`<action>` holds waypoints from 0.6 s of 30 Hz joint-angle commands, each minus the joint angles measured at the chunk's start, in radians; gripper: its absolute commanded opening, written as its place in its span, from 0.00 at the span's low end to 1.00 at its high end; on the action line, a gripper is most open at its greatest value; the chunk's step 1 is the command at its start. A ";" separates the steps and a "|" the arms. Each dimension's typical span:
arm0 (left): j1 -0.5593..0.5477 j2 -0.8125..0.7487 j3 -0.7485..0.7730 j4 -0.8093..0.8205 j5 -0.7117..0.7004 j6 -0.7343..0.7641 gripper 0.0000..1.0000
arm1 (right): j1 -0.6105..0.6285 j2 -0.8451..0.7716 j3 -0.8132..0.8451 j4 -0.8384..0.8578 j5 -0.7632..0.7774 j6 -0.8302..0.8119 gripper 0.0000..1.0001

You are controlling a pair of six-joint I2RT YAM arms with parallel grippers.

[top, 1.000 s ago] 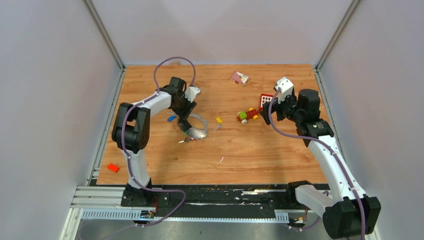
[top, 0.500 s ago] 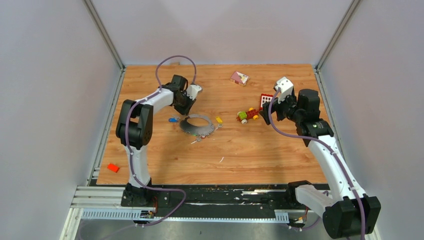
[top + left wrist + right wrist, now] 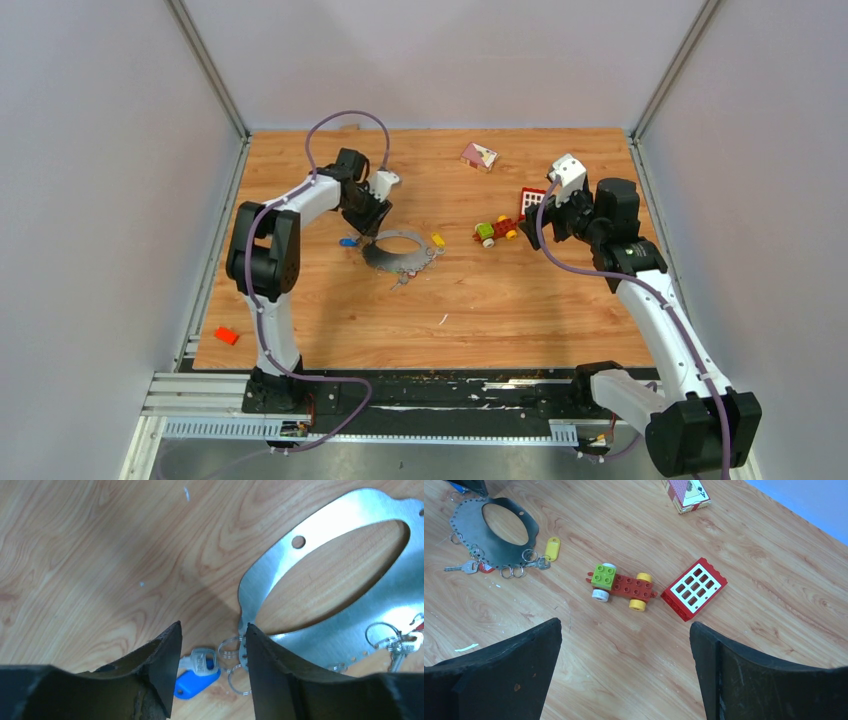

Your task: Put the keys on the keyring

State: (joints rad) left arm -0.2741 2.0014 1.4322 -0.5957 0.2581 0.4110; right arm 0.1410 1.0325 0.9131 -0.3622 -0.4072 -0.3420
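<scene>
A robotics lab test cell: plain grey panel walls [image 3: 100,220] on aluminium posts [image 3: 207,70] enclose a wooden tabletop [image 3: 500,310], with a metal rail [image 3: 190,400] at its near edge

Light wood-grain tabletop [image 3: 520,310], boxed in on 3 sides by plain pale grey wall panels [image 3: 440,60]. Silver aluminium posts [image 3: 208,70] at both back corners, running diag. in top view. Slotted aluminium rail [image 3: 200,395] w/ black strip along near edge. Light even, soft; faint shadows on wood.
</scene>
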 commanded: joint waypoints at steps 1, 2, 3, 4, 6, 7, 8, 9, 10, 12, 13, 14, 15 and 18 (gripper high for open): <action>0.022 -0.086 0.014 -0.086 0.064 0.123 0.60 | 0.003 0.004 0.026 -0.006 -0.015 -0.009 1.00; 0.023 -0.085 0.022 -0.105 0.067 0.147 0.61 | 0.002 0.005 0.026 -0.006 -0.015 -0.009 1.00; 0.023 -0.080 0.031 -0.126 0.074 0.175 0.61 | 0.003 0.005 0.026 -0.006 -0.015 -0.009 1.00; 0.022 -0.072 0.044 -0.155 0.089 0.218 0.61 | 0.003 0.005 0.026 -0.006 -0.015 -0.009 1.00; 0.023 -0.053 0.069 -0.203 0.114 0.286 0.61 | 0.003 0.005 0.025 -0.007 -0.015 -0.009 1.00; 0.022 -0.044 0.079 -0.226 0.128 0.326 0.61 | 0.003 0.006 0.026 -0.007 -0.015 -0.009 1.00; 0.022 -0.035 0.089 -0.248 0.140 0.369 0.61 | 0.003 0.005 0.026 -0.007 -0.015 -0.010 1.00; 0.023 -0.025 0.100 -0.273 0.151 0.411 0.61 | 0.003 0.006 0.027 -0.007 -0.015 -0.011 1.00; 0.023 -0.015 0.110 -0.293 0.158 0.449 0.61 | 0.003 0.007 0.026 -0.007 -0.015 -0.011 1.00; 0.023 0.005 0.136 -0.323 0.172 0.509 0.61 | 0.004 0.008 0.026 -0.008 -0.016 -0.011 1.00; 0.021 0.017 0.152 -0.340 0.181 0.541 0.61 | 0.003 0.009 0.026 -0.009 -0.016 -0.011 1.00; 0.021 0.031 0.171 -0.363 0.191 0.573 0.60 | 0.003 0.010 0.027 -0.009 -0.015 -0.010 1.00; 0.018 0.045 0.187 -0.385 0.197 0.601 0.60 | 0.003 0.010 0.027 -0.010 -0.015 -0.011 1.00; 0.009 0.081 0.217 -0.427 0.175 0.681 0.57 | 0.003 0.009 0.027 -0.011 -0.014 -0.013 1.00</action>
State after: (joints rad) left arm -0.2546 2.0357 1.5959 -0.9169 0.4072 0.9154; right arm 0.1410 1.0393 0.9131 -0.3626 -0.4072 -0.3424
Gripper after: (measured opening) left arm 0.586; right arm 0.998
